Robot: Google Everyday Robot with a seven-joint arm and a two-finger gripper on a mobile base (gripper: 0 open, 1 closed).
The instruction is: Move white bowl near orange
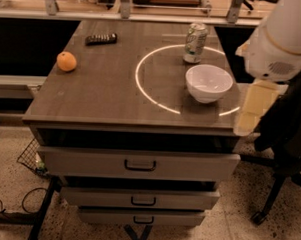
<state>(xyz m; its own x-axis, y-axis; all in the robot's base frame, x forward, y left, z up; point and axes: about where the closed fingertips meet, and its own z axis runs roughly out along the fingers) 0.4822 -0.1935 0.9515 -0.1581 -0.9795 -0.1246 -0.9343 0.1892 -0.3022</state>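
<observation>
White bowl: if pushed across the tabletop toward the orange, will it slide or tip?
The white bowl looks glossy and rigid, so it would probably slide. Its narrow base under a wide rim may let it tip if pushed high. The gripper hangs past the table edge, beside the bowl.
</observation>
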